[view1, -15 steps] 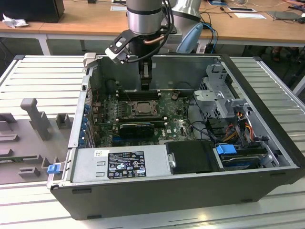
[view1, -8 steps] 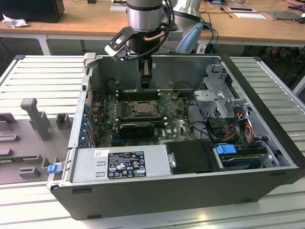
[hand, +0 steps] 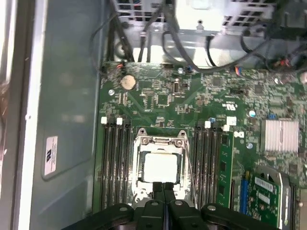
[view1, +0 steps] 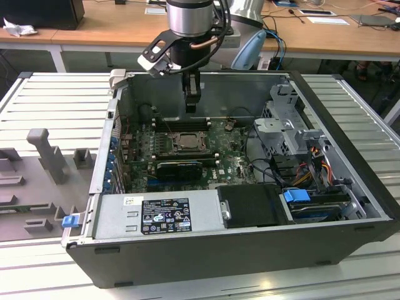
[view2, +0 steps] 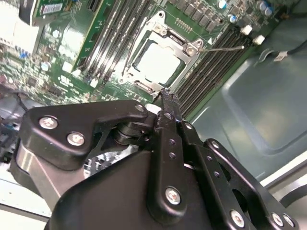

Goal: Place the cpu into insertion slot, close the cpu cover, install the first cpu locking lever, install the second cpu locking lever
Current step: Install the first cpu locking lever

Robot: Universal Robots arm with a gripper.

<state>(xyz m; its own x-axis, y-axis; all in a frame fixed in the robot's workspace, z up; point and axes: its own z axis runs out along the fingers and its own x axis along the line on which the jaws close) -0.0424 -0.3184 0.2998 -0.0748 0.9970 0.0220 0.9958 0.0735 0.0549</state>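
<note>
**One cpu seated, gripper closed above it**

One silvery square cpu [hand: 160, 167] lies flat in the single insertion slot [view1: 174, 142], mid-motherboard [hand: 163, 96] between two banks of long black memory slots [hand: 115, 163]. One thin metal cpu cover [hand: 160, 140] frames it. The one arm hangs vertical inside the open computer case [view1: 187, 256]. Its black gripper [hand: 163, 184], fingers pressed together and empty, points down near the cover's edge.

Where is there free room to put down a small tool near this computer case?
Free: the slatted table on both sides of the case, apart from the grey fixtures at the exterior view's left. Crowded: the motherboard below the gripper, and the cables.
</note>
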